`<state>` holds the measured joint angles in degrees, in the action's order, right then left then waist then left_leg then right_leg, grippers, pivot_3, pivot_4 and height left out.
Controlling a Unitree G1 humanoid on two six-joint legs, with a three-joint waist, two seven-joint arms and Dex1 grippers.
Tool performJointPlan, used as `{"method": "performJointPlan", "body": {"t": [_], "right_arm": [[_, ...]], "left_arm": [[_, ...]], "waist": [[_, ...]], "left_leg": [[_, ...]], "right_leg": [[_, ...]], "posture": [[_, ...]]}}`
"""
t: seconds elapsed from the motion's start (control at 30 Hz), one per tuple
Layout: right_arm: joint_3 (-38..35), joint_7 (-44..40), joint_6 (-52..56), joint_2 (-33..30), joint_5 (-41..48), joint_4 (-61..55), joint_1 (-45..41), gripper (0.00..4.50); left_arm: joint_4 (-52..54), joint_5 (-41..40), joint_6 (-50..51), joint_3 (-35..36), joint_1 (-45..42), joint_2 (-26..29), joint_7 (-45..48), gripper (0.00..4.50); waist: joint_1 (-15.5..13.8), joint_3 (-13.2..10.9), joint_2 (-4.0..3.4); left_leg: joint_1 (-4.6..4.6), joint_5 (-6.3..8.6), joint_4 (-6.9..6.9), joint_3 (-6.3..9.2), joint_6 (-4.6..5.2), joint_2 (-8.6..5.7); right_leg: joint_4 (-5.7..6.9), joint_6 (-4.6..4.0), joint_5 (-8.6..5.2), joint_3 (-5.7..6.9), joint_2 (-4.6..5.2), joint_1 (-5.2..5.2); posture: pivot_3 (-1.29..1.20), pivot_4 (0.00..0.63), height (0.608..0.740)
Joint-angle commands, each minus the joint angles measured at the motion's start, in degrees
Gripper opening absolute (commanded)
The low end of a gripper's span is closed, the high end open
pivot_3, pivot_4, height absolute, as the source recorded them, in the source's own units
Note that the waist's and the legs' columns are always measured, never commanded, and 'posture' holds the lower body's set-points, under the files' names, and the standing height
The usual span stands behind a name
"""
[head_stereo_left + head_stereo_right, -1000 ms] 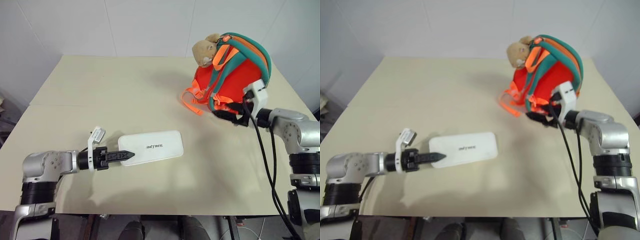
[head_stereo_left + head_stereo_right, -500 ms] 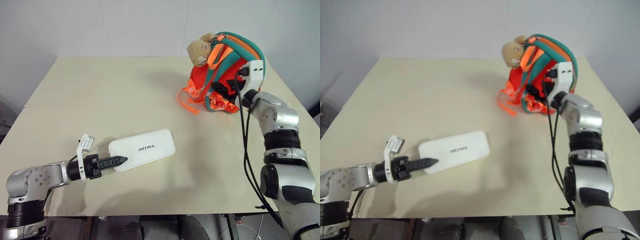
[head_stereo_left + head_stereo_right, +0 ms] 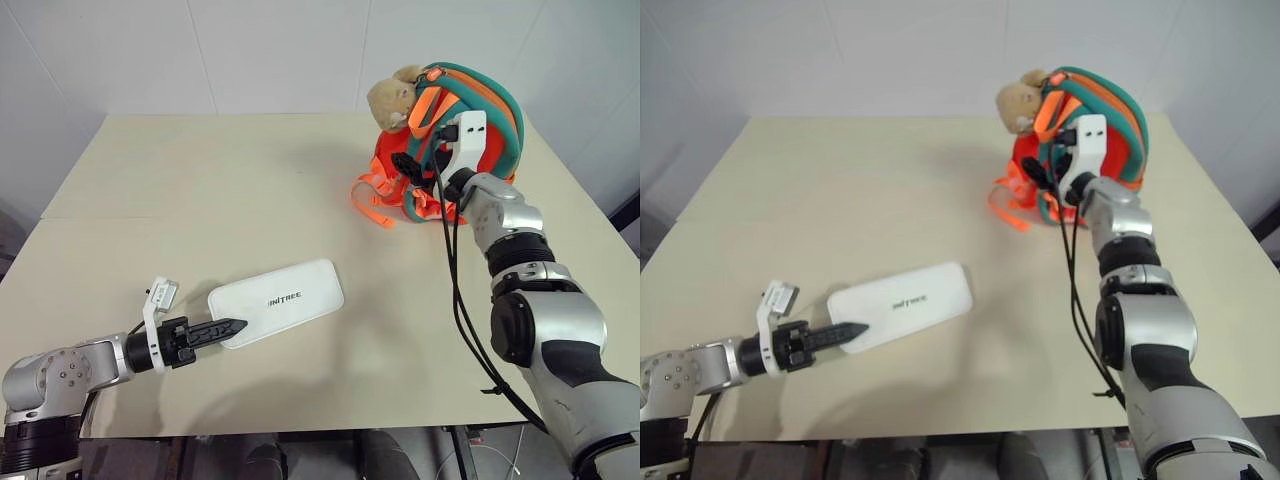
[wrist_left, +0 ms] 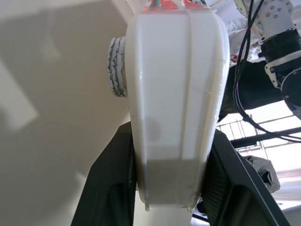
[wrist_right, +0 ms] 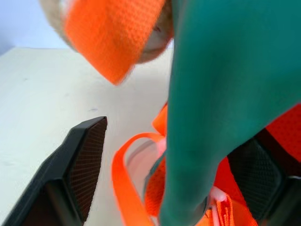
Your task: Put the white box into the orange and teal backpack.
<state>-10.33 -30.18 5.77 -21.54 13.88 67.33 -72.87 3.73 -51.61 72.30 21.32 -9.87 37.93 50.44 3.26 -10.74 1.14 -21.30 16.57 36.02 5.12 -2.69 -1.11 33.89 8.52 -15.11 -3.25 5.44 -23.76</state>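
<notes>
Head view: the white box [image 3: 277, 301] is held near-left just above the table [image 3: 200, 190], its end pinched by the left gripper [image 3: 222, 327]. Far right, the orange and teal backpack [image 3: 455, 135] stands. Right wrist view: the right gripper [image 5: 174, 174] spreads wide around a teal strap [image 5: 221, 94].

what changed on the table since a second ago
The right gripper rose from the near foot of the orange and teal backpack up against its strap side, where a teal strap now lies between its open fingers. The left gripper still clamps the near end of the white box, which stays just off the table. The backpack stays upright.
</notes>
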Motion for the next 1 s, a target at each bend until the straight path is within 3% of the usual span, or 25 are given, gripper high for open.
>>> {"method": "performJointPlan", "body": {"t": [0.03, 0.3, 0.47, 0.63, 0.83, 1.0], "right_arm": [[-2.11, -1.24, -4.28, 0.68, 0.39, 1.61, -2.45, 3.18], [-4.79, -8.81, -2.18, 2.41, 2.54, 1.43, -2.77, 0.55], [-6.13, -21.11, 9.53, 1.85, 7.68, -5.06, -2.15, 0.52], [-2.41, -33.14, 41.13, -2.77, 19.39, -32.02, 5.99, 0.52], [-5.36, -33.55, 74.26, -11.87, 41.42, -63.2, 17.24, 0.52], [-7.96, -30.58, 86.59, -20.14, 58.77, -75.0, 25.63, 0.52]], "left_arm": [[0.11, 0.05, -1.66, 0.79, 1.19, 1.02, -0.39, 1.42], [-0.29, -1.17, -3.42, 3.62, 2.24, 2.37, 0.03, 1.42], [-3.45, -0.05, -6.26, 5.28, 0.08, 3.45, -0.83, 1.42], [-8.29, 1.54, -11.49, 7.11, -1.9, 4.33, -1.18, 1.42], [-13.04, 1.66, -14.46, 8.15, -3.89, 4.12, -0.72, 1.42], [-16.16, 3.42, -17.74, 7.16, -4.99, 3.61, -0.46, 1.42]], "waist": [[0.02, 0.0, 0.0], [0.29, -0.01, -0.01], [0.32, -0.03, -0.04], [-0.14, -0.03, -0.06], [-0.85, -0.03, -0.06], [-1.68, 0.0, 0.0]], "left_leg": [[0.0, 0.0, 0.0, 0.0, 0.0, 0.0], [0.02, 0.0, -0.01, 0.0, 0.0, 0.04], [0.04, 0.0, 0.0, -0.01, 0.0, 0.05], [0.0, 0.02, -0.06, 0.04, -0.02, 0.08], [-0.55, 0.14, 0.01, -0.28, -0.12, 0.13], [-0.8, 0.29, 0.1, -0.9, -0.06, 0.22]], "right_leg": [[0.0, 0.0, 0.0, 0.0, 0.0, 0.0], [0.01, 0.0, 0.0, 0.0, -0.03, -0.01], [0.05, 0.0, 0.0, 0.0, -0.04, 0.0], [0.02, 0.0, 0.0, 0.07, -0.04, -0.06], [0.13, -0.05, -0.03, 0.45, 0.22, -0.83], [0.11, -0.05, -0.03, 0.69, 0.35, -1.27]], "posture": [[0.0, 0.15, 0.74], [0.0, 0.15, 0.74], [0.0, 0.15, 0.74], [0.0, 0.15, 0.74], [0.0, 0.15, 0.74], [0.0, 0.15, 0.74]]}}
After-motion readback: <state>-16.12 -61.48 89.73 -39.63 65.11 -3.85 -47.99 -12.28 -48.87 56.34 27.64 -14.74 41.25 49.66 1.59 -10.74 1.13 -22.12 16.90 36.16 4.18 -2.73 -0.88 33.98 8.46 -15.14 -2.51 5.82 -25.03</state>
